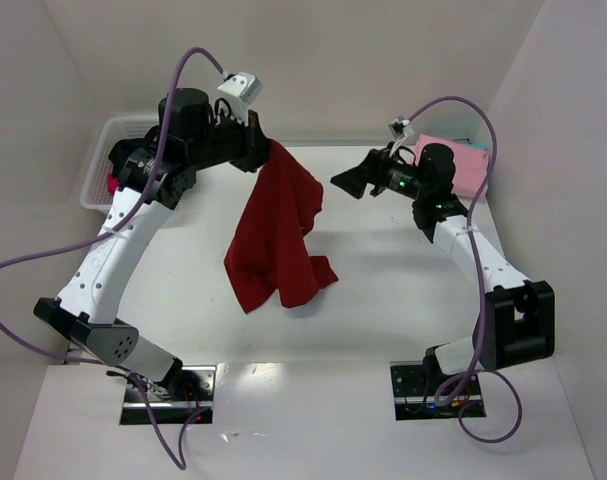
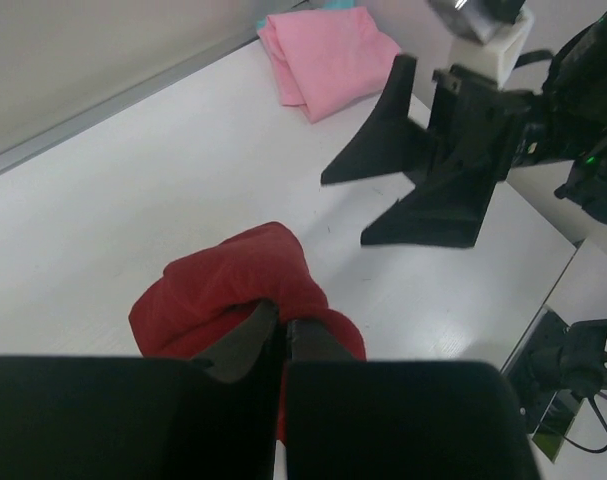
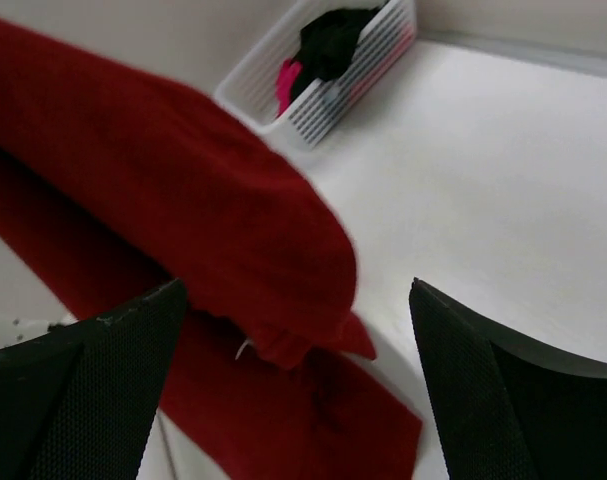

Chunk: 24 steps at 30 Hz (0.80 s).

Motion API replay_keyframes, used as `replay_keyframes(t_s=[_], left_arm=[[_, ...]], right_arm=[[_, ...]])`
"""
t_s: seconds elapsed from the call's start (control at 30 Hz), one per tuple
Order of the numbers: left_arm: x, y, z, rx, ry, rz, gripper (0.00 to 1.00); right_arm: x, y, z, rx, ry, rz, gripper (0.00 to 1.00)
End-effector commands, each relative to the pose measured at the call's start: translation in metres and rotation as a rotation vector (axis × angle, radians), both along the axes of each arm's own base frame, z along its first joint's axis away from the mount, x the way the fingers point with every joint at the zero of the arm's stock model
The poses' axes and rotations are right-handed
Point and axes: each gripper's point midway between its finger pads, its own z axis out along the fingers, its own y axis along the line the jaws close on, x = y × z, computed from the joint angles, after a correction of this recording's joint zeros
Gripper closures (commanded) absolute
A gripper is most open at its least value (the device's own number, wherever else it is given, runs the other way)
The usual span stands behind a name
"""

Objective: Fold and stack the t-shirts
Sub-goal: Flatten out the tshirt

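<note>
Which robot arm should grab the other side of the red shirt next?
Probably the right. The right gripper is open, empty and pointed at the dark red shirt hanging close by. The left gripper is shut on the shirt's top, holding it up, so it is busy.

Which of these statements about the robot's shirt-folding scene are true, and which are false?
1. The left gripper is shut on the dark red t-shirt and holds it up. True.
2. The right gripper is clamped on the same shirt. False: its jaws stand open beside the shirt and hold nothing.
3. A light pink t-shirt lies folded at the far right of the table. True.
4. The white basket is empty. False: it holds black cloth and magenta cloth.
5. The dark red t-shirt is folded flat. False: it hangs crumpled from the left gripper.
</note>
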Motion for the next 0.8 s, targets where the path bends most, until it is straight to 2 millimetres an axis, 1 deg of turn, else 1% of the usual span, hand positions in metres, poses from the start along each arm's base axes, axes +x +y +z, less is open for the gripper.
replay_keyframes(t_s=[0.0,0.07,0.1,0.17,0.2,0.23,0.27,0.33,0.43,0.47,0.53,0.57,0.6,0.63,0.7,0.73,0.77], left_arm=[[-0.006,-0.001,0.048,-0.091,-0.127,-0.017,1.0],[-0.008,-0.004,0.055,-0.106,-0.132,-0.035,1.0],[-0.007,-0.007,0.052,-0.105,-0.123,-0.05,1.0],[-0.006,-0.009,0.054,-0.111,-0.13,-0.059,1.0],[-0.007,-0.011,0.054,-0.118,-0.122,-0.067,1.0],[-0.006,-0.013,0.051,-0.116,-0.113,-0.077,1.0],[-0.006,-0.013,0.051,-0.116,-0.113,-0.077,1.0],[-0.008,-0.014,0.055,-0.122,-0.12,-0.086,1.0],[-0.011,-0.016,0.055,-0.132,-0.11,-0.105,1.0],[-0.01,-0.018,0.051,-0.13,-0.1,-0.114,1.0],[-0.01,-0.018,0.051,-0.13,-0.1,-0.114,1.0],[-0.01,-0.018,0.051,-0.13,-0.1,-0.114,1.0],[-0.009,-0.019,0.047,-0.126,-0.09,-0.114,1.0],[-0.009,-0.019,0.047,-0.126,-0.09,-0.114,1.0],[-0.01,-0.018,0.043,-0.122,-0.082,-0.113,1.0],[-0.01,-0.018,0.045,-0.126,-0.09,-0.114,1.0],[-0.009,-0.019,0.04,-0.121,-0.079,-0.113,1.0]], right_arm=[[-0.029,0.031,-0.027,-0.008,0.081,0.174,0.03],[-0.037,0.033,-0.047,-0.01,0.131,0.182,0.06],[-0.04,0.036,-0.052,-0.01,0.128,0.191,0.06],[-0.043,0.039,-0.052,-0.005,0.138,0.2,0.06],[-0.04,0.039,-0.05,-0.004,0.126,0.189,0.06],[-0.041,0.042,-0.055,-0.003,0.145,0.197,0.06],[-0.043,0.045,-0.053,-0.001,0.137,0.207,0.06],[-0.036,0.045,-0.061,-0.008,0.155,0.179,0.06],[-0.027,0.046,-0.056,-0.003,0.123,0.169,0.06],[-0.024,0.047,-0.056,0.006,0.118,0.168,0.06],[-0.02,0.049,-0.048,0.02,0.102,0.168,0.13],[-0.018,0.05,-0.047,0.021,0.101,0.168,0.23],[-0.017,0.05,-0.046,0.023,0.092,0.168,0.36],[-0.017,0.05,-0.046,0.023,0.092,0.168,0.36],[-0.009,0.045,-0.033,0.019,0.054,0.102,0.69],[-0.007,0.043,-0.031,0.018,0.051,0.078,0.78],[-0.001,0.037,-0.024,0.018,0.04,0.018,0.94]])
